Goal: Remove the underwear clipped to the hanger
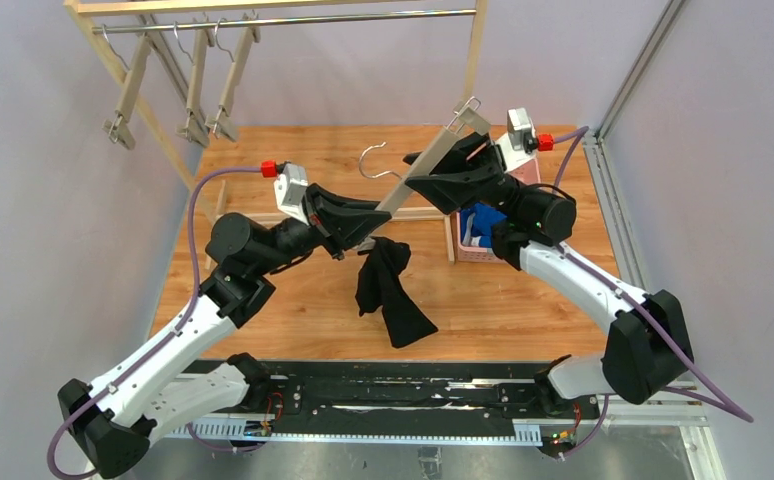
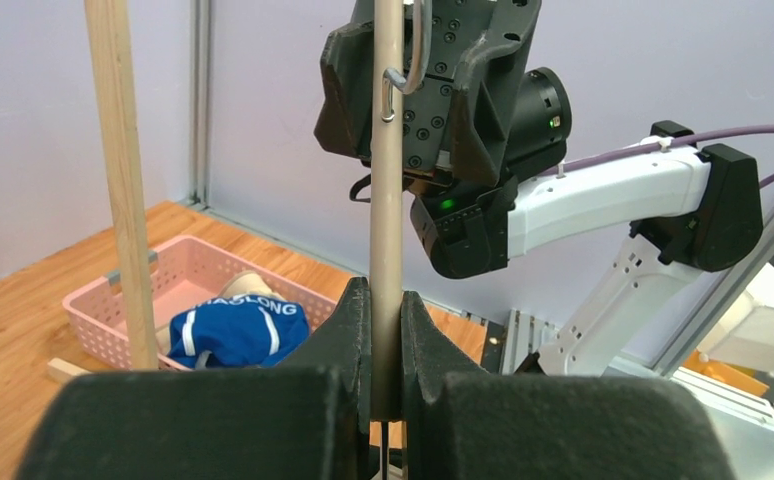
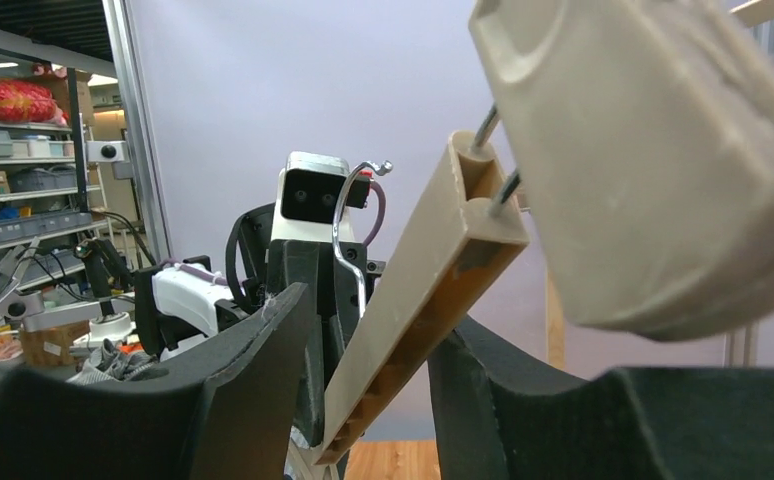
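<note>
A beige clip hanger (image 1: 418, 170) is held slanted in the air between both arms. My left gripper (image 1: 358, 238) is shut on its lower end; in the left wrist view the fingers (image 2: 358, 320) pinch the bar (image 2: 386, 200). The black underwear (image 1: 388, 290) hangs from that lower end well above the table. My right gripper (image 1: 433, 165) is open around the upper part of the bar (image 3: 413, 300), just below an empty clip (image 3: 653, 150). The blue underwear (image 2: 233, 330) lies in the pink basket on the cream one (image 2: 248, 285).
The pink basket (image 1: 463, 250) stands on the wooden table at the right, under my right arm. A wooden rack (image 1: 273, 15) with three empty hangers (image 1: 193, 100) stands at the back left; its post (image 2: 123, 180) shows in the left wrist view.
</note>
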### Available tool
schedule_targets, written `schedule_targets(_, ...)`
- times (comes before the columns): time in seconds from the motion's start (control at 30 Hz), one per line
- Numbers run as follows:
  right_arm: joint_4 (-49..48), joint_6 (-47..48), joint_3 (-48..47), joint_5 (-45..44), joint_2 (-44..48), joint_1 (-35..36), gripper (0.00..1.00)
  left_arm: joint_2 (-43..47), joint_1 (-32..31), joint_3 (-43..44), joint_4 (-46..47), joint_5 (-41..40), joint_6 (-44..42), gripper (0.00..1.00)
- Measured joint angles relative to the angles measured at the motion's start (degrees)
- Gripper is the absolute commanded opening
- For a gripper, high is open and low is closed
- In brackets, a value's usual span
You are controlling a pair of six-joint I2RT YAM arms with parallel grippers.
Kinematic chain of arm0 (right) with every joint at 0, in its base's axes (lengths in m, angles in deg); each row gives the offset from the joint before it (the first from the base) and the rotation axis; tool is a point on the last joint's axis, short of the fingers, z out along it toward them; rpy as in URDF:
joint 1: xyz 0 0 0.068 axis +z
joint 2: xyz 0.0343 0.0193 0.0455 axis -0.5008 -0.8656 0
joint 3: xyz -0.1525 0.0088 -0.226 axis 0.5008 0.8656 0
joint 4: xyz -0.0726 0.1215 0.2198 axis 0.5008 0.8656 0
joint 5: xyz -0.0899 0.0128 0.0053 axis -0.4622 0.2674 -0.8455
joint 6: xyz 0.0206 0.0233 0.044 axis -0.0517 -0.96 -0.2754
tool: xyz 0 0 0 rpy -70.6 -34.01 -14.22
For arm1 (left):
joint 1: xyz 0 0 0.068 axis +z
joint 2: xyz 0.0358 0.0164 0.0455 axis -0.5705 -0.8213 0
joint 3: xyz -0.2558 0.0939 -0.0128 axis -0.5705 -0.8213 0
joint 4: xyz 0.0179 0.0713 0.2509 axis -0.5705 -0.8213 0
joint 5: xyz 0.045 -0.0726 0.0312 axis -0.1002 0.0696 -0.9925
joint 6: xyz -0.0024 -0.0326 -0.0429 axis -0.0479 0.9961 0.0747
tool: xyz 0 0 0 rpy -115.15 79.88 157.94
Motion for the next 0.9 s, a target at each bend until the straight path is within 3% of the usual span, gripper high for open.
schedule_targets(0.07, 0.0, 0.4, 0.0, 0.0, 0.5, 0.0, 0.33, 0.5, 0.0, -0.1, 0.0, 0.0, 0.0, 0.0)
schedule_targets(0.17, 0.3, 1.2, 0.0, 0.0, 0.8, 0.0, 0.02, 1.1, 0.0, -0.5, 0.2, 0.4, 0.0, 0.0)
schedule_targets(0.3, 0.5, -0.9, 0.0, 0.0, 0.9, 0.1, 0.01, 1.1, 0.0, -0.6, 0.5, 0.8, -0.7, 0.02)
schedule_targets(0.37, 0.5, -1.2, 0.1, -0.1, 0.9, 0.1, 0.01, 1.1, 0.0, -0.6, 0.6, 1.0, -0.7, 0.13)
schedule_targets(0.47, 0.5, -1.4, 0.1, -0.1, 1.0, 0.1, 0.01, 1.2, 0.0, -0.9, 0.9, 0.8, -1.0, 0.4)
schedule_targets(0.53, 0.5, -0.5, 0.2, 0.2, 1.2, 0.2, 0.01, 1.5, 0.0, -1.4, 1.0, -0.4, -1.0, 0.5)
schedule_targets(0.9, 1.5, 0.8, 0.3, 0.2, 1.9, 0.2, 0.01, 8.5, 0.0, -8.5, -1.9, -5.3, -4.7, 0.57)
